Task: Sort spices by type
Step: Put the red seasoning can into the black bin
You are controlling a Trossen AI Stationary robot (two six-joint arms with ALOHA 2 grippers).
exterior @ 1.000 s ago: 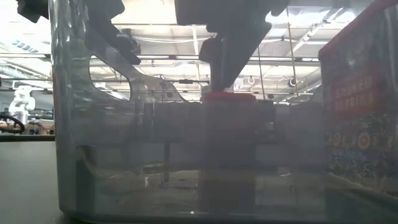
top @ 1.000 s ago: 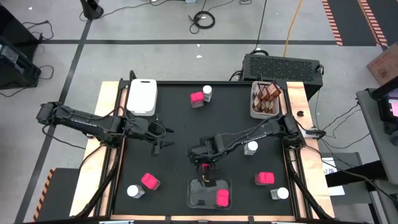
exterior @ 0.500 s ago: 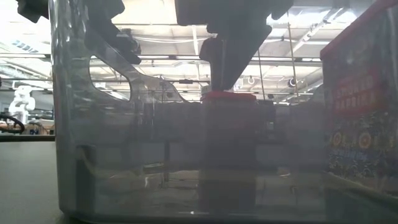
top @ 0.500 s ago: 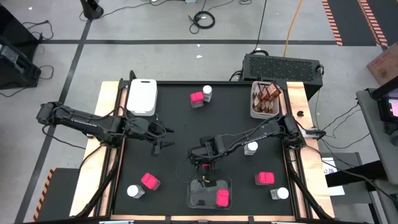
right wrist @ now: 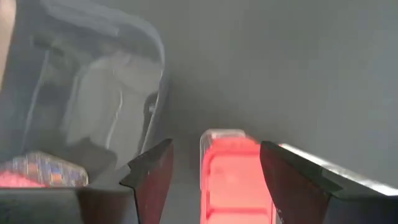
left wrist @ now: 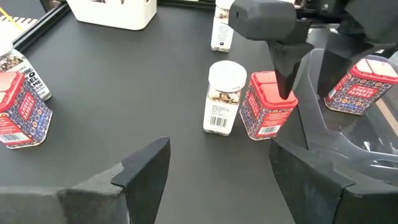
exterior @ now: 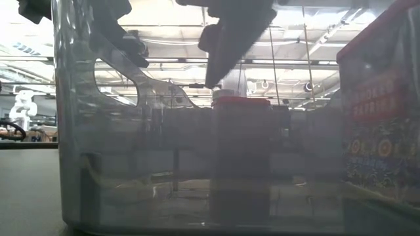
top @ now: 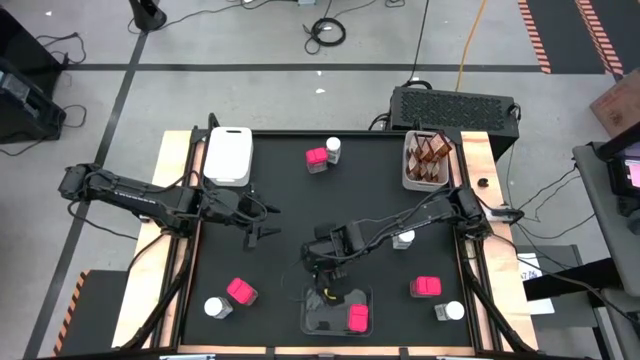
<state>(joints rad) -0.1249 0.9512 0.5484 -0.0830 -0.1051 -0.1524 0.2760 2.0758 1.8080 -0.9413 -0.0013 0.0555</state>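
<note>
Sitting upright in the clear tray (top: 312, 318) at the surface's near edge: one pink box (top: 357, 318), with a second pink box (right wrist: 236, 180) standing just beside the tray, directly under the right hand (top: 326, 280). Hovering just above that box's lid, fingers spread apart to either side of it, gripping nothing. Standing next to the same box in the left wrist view: a white-lidded jar (left wrist: 224, 96).

Lying scattered elsewhere on the black surface (top: 280, 170): a pink box (top: 241, 291) with a jar (top: 214, 307) at the near left, a pink box (top: 426, 287) with a jar (top: 451, 311) at the near right, a pink box (top: 317, 158) touching a jar (top: 333, 149) at the far middle. Resting in the tray (top: 410, 178) at the far right: brown jars (top: 431, 153).

Waiting over the left middle: left hand (top: 262, 224), fingers wide apart, carrying nothing. Lying at the far left: a white tray (top: 229, 153).
</note>
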